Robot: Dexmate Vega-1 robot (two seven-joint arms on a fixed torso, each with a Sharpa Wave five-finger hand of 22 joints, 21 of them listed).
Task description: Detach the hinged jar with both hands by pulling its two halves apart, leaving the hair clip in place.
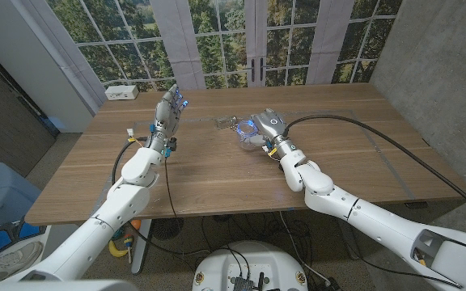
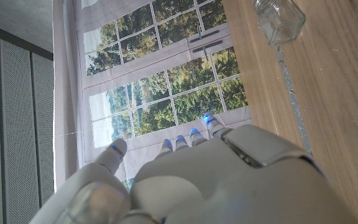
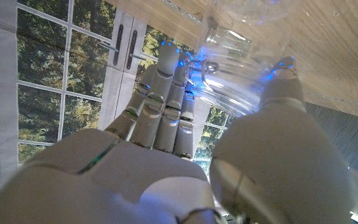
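My right hand (image 1: 267,125) grips a clear glass jar (image 1: 247,136) near the middle of the table, just above the wood. In the right wrist view the jar (image 3: 235,56) sits between the fingers (image 3: 166,93) and the thumb (image 3: 278,106), lit blue by the fingertip lights. A small clear glass piece (image 1: 219,123) lies on the table just left of the jar, and the left wrist view shows it as a glass piece (image 2: 279,18) on the wood. My left hand (image 1: 168,113) stands upright to the left of it, fingers apart, holding nothing. I cannot make out the hair clip.
A white box (image 1: 121,91) sits at the table's back left corner. A small white plug hangs on the cable at my left wrist. A black cable (image 1: 354,121) runs across the right half of the wooden table (image 1: 217,182).
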